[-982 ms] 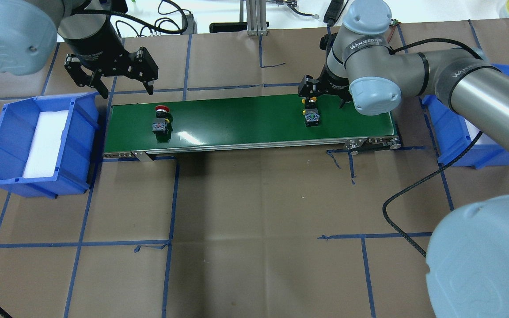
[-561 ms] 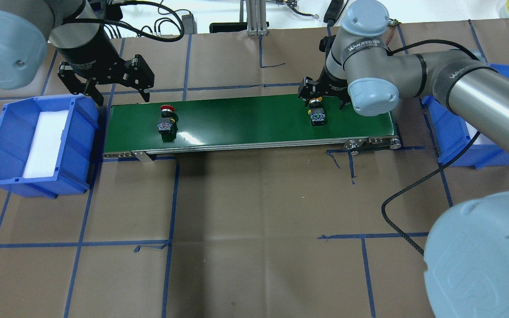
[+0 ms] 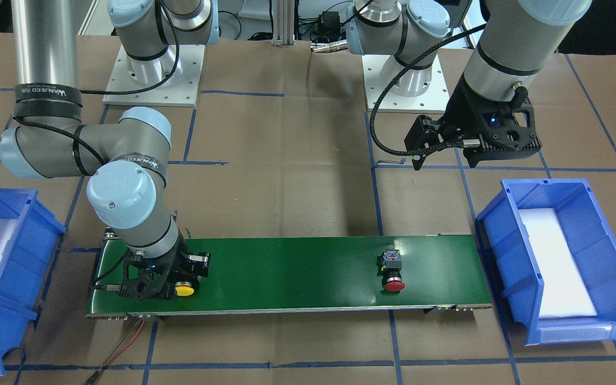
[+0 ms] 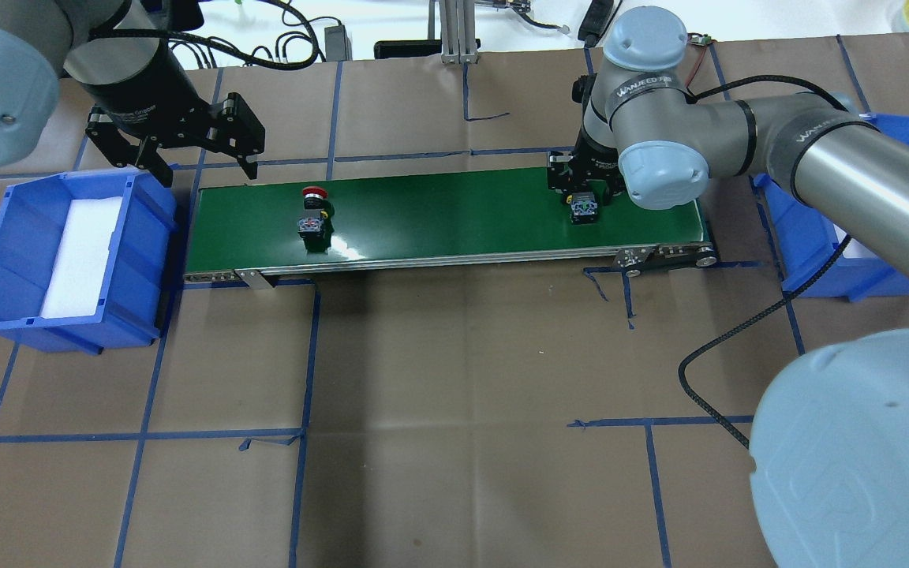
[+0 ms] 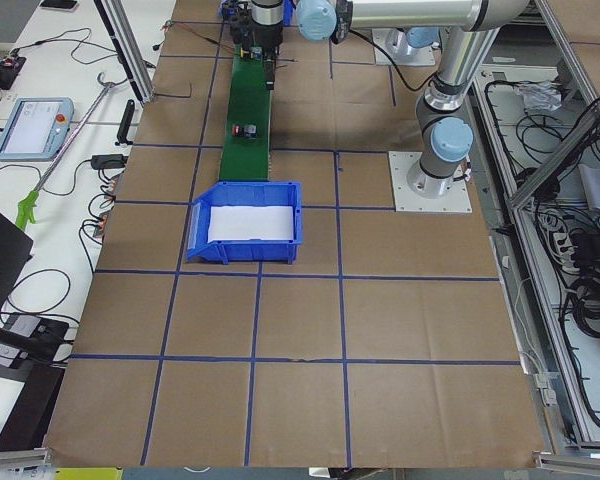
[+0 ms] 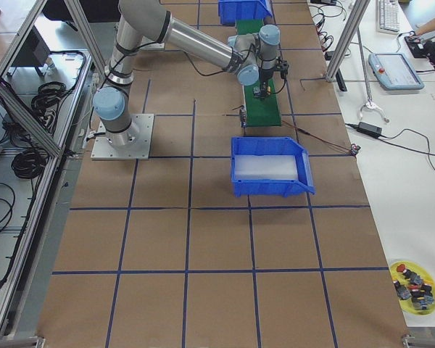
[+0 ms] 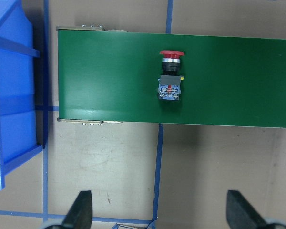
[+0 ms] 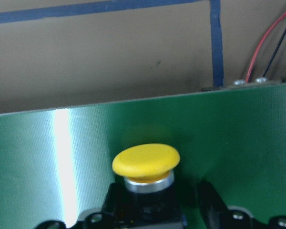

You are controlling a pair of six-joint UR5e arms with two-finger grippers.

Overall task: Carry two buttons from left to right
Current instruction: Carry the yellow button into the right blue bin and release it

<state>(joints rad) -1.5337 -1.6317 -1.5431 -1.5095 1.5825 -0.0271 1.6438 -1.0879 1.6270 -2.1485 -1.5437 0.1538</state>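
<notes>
- Yellow button (image 3: 184, 290) lies on its side at the right end of the green belt (image 4: 439, 213), cap pointing away from the robot's base. I read that as the pick-off spot, being the end nearest the right bin (image 4: 817, 260).
- Right gripper (image 3: 174, 275) is down on the belt and straddles the button's body. The wrist view shows a gap beside the body, so I judge the fingers not clamped and holding nothing.
- Red button (image 4: 313, 213) lies on the belt's left part, same orientation and well apart from the yellow. That spacing should let the right arm take them one at a time.
- Left gripper (image 4: 206, 158) hangs wide apart with nothing in it, behind the belt's left end by the left bin (image 4: 13, 237). Probably parked clear, since both buttons are on the belt.
- Next: close on the yellow, lift, then drop it in the right bin.
</notes>
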